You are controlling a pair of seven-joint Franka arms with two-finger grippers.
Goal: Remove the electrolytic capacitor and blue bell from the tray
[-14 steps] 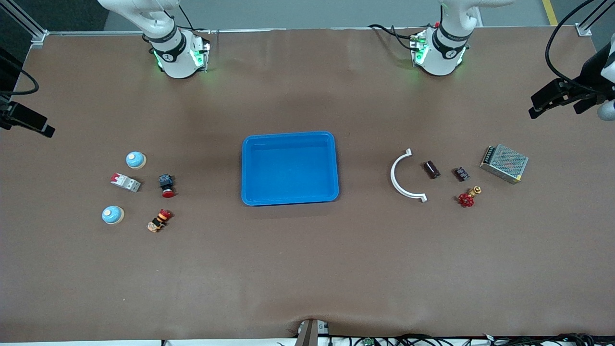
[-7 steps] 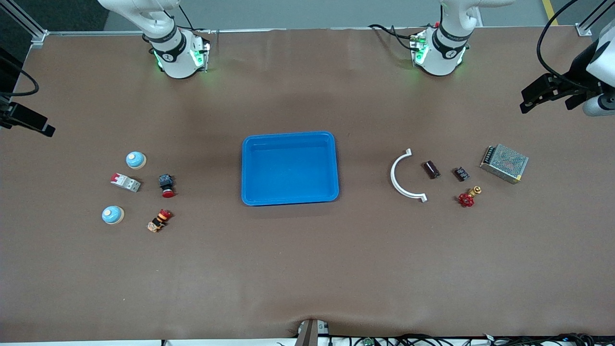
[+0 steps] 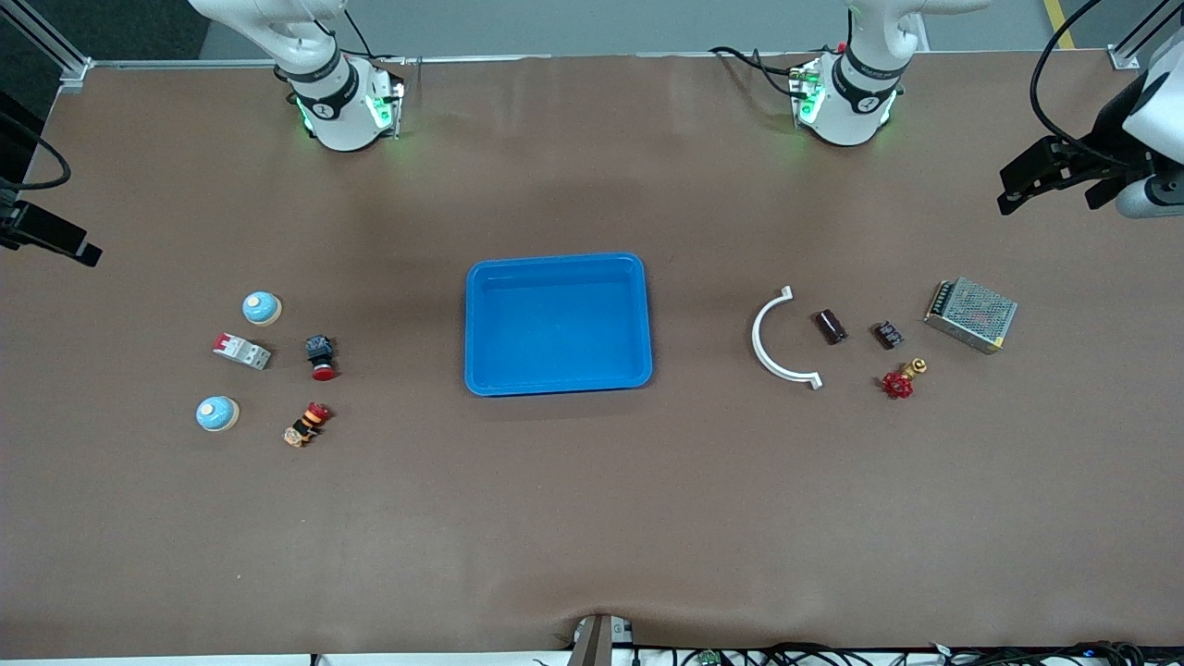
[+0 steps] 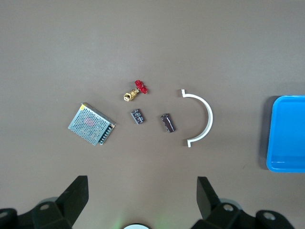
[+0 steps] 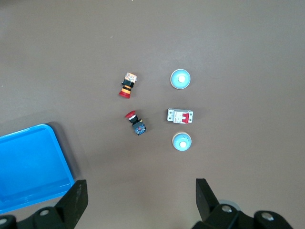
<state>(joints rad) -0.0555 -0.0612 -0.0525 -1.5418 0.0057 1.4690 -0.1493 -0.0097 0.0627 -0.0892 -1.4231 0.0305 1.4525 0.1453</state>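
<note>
Jaws on both arms stand fully spread and hold nothing. The left gripper (image 3: 1017, 190) hangs high over the table edge at the left arm's end, above the parts grouped there; the right gripper (image 3: 79, 248) hangs over the edge at the right arm's end. Neither is near any part.

Right arm's end of the table: two blue bells, one (image 3: 262, 308) farther from the front camera and one (image 3: 217, 413) nearer, with a red-and-white breaker (image 3: 242, 351) between them. Beside these lie a red-capped push button (image 3: 321, 358) and an orange-and-black part (image 3: 307, 425).

Table centre: the tray (image 3: 556, 266) sits empty.

Left arm's end: a white curved bracket (image 3: 772, 339) closest to the tray, then a dark cylindrical capacitor and a small black rectangular block side by side, a red-handled valve (image 3: 900, 379) nearer the front camera, and a mesh-covered metal box (image 3: 970, 314) closest to the table edge.

Assessment: with nothing left in the tray and a capacitor and bells lying on the table, the removal appears complete. The step in hand looks like holding clear. No further pick seems called for; any next move would likely be only parking the arms.
</note>
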